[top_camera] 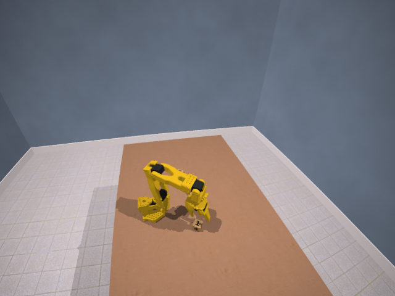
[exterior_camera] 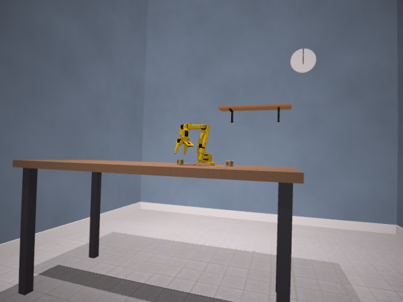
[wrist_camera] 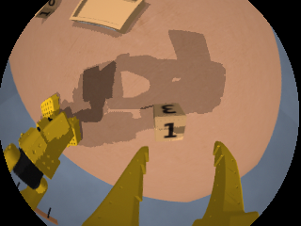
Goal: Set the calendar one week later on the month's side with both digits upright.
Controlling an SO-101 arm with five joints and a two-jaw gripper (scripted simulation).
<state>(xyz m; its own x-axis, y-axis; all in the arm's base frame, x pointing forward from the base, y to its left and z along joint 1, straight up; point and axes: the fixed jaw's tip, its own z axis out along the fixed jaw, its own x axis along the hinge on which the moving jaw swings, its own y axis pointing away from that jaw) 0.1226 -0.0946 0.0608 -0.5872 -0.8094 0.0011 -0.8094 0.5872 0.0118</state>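
Observation:
A small wooden date cube (top_camera: 197,224) (exterior_camera: 180,161) (wrist_camera: 168,122) stands on the brown table, outside the tray. In the wrist view it shows a 3 on the side facing me and a 1 on top. My gripper (top_camera: 198,216) (exterior_camera: 180,151) (wrist_camera: 182,149) hangs a little above the cube, open and empty, with the fingers clear of it. The shallow wooden tray (wrist_camera: 134,14) lies flat and empty farther off. The second cube (wrist_camera: 51,6) (exterior_camera: 229,163) stands beyond the tray, on the other side of the arm's base.
The yellow arm's base (top_camera: 151,210) (exterior_camera: 204,158) stands on the table beside the cube. The table's far edge shows in the wrist view behind the fingers. A shelf (exterior_camera: 254,107) and a clock (exterior_camera: 303,60) hang on the far wall.

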